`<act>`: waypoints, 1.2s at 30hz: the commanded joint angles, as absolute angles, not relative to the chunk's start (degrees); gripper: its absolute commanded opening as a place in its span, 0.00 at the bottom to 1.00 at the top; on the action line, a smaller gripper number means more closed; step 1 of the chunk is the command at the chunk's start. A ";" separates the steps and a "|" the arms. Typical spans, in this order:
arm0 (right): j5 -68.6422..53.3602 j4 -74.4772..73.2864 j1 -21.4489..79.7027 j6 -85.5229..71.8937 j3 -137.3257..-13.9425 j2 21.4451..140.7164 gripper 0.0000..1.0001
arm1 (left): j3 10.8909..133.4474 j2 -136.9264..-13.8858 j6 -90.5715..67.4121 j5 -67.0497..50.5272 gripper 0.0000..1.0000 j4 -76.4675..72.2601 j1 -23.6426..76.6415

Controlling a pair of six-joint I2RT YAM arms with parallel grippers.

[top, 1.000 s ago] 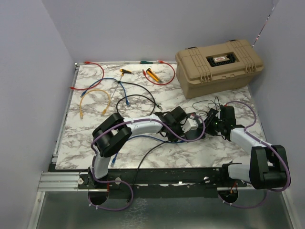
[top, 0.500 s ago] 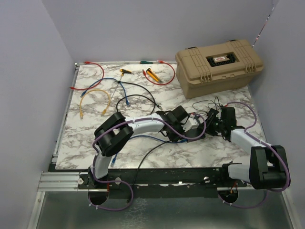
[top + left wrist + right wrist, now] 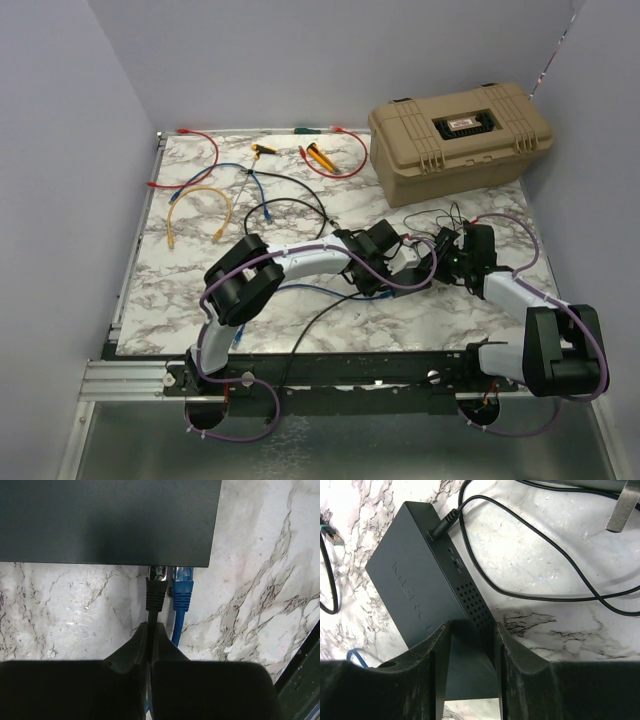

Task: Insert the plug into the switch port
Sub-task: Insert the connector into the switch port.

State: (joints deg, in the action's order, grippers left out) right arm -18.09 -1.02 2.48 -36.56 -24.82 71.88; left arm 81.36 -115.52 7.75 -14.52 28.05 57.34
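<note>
Switch (image 3: pixel 415 575): dark grey box tilted up on its edge on the marble table (image 3: pixel 260 580), between the two arms and in front of the tan case (image 3: pixel 460 135).
Right gripper (image 3: pixel 470 640): jaws partly spread, one finger against each side of the switch's near end, gripping it.
Power cord (image 3: pixel 442 526): thin, black, plugged into the switch's side.
Left gripper (image 3: pixel 150 632): jaws pinched together on the cable end of the black plug (image 3: pixel 156 592).
Black plug: clear tip at a port mouth on the switch's edge; depth unclear.
Blue plug (image 3: pixel 182 587): seated in the port just beside it.
</note>
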 commanded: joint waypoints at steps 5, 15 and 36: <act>-24.65 -9.85 4.39 -38.67 -23.90 69.62 0.39 | 84.68 -116.58 10.00 -14.13 0.00 9.22 58.29; -15.86 -13.99 4.39 -37.32 -25.74 66.66 0.48 | 77.80 -114.14 11.32 -11.50 0.15 9.13 58.21; -2.37 -16.76 4.39 -29.29 -28.16 51.03 1.00 | 68.13 -97.39 -1.70 12.20 0.72 1.34 49.67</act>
